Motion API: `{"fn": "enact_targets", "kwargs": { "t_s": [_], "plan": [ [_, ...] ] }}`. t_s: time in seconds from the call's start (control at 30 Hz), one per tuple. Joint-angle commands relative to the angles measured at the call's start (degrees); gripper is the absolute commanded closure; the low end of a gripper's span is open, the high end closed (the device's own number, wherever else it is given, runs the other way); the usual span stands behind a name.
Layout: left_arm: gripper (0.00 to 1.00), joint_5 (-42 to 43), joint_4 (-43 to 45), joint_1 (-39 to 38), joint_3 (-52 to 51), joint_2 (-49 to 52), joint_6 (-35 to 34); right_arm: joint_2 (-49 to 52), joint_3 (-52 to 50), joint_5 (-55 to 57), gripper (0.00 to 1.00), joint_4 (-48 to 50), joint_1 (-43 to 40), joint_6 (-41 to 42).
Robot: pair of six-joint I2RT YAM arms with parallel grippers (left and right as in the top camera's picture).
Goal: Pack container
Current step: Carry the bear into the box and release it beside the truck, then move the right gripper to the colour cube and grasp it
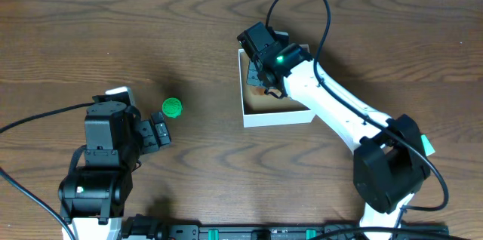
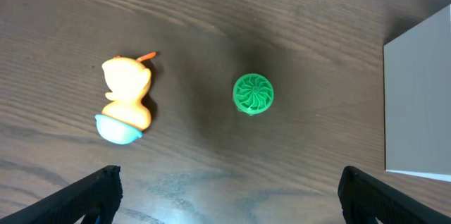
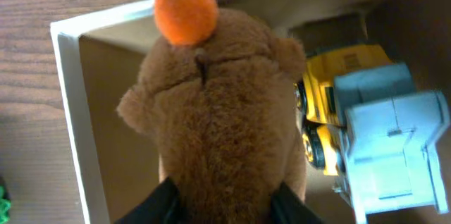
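Pincer (image 3: 222,208) (right) around plush bear (image 3: 211,111), over container (image 3: 70,111)

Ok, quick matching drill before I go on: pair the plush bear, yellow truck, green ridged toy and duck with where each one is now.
1 plush bear
2 yellow truck
3 green ridged toy
4 duck

A on the table, nearer the container
B gripped by the right end effector
C lying inside the container
D on the table, farther from the container

Pairs: 1-B, 2-C, 3-A, 4-D.
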Motion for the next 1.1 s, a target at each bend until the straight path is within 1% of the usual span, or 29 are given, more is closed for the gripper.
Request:
{"fn": "enact_targets", "kwargs": {
  "t_s": [0.0, 0.07, 0.13, 0.27, 0.33, 0.5, 0.67, 0.77, 0.83, 0.9, 1.0, 1.07],
  "plan": [
    [0.02, -0.26, -0.15, 0.2, 1.14, 0.07, -0.55, 0.33, 0.0, 1.46, 0.58, 1.07, -0.26, -2.16],
    [0.02, -0.26, -0.15, 0.2, 1.14, 0.04, -0.55, 0.33, 0.0, 1.42, 0.5, 1.44, -0.26, -2.21],
    [0.02, -0.28, -0.15, 0.2, 1.14, 0.04, -0.55, 0.33, 0.0, 1.44, 0.38, 1.49, -0.26, -2.23],
    [0.02, -0.26, -0.15, 0.2, 1.14, 0.07, -0.55, 0.33, 0.0, 1.42, 0.36, 1.46, -0.26, -2.23],
    [0.02, -0.28, -0.15, 0.2, 1.14, 0.07, -0.57, 0.33, 0.0, 1.44, 0.34, 1.44, -0.26, -2.23],
    [0.02, -0.28, -0.15, 0.2, 1.14, 0.04, -0.55, 0.33, 0.0, 1.44, 0.35, 1.29, -0.26, -2.36],
    [0.02, -0.28, -0.15, 0.2, 1.14, 0.07, -0.55, -0.2, 0.07, 1.97, 0.35, 1.73, -0.52, -5.64],
    [0.02, -0.28, -0.15, 0.2, 1.14, 0.07, -0.55, -3.17, 0.76, 3.93, 0.32, 0.02, -1.86, -7.17],
    [0.02, -0.28, -0.15, 0.2, 1.14, 0.07, -0.55, -6.64, 1.2, 5.81, 0.29, -1.92, -3.65, -7.17],
    [0.02, -0.28, -0.15, 0.2, 1.14, 0.04, -0.55, -11.28, 1.46, 6.82, 0.23, -4.98, -6.97, -7.21],
    [0.02, -0.26, -0.15, 0.2, 1.14, 0.07, -0.55, -18.6, 1.46, 6.75, 0.1, -11.93, -14.88, -7.34],
    [0.02, -0.28, -0.13, 0.2, 1.14, 0.07, -0.55, -22.14, 1.46, 6.6, 0.04, -17.09, -20.76, -7.41]
  ]
}}
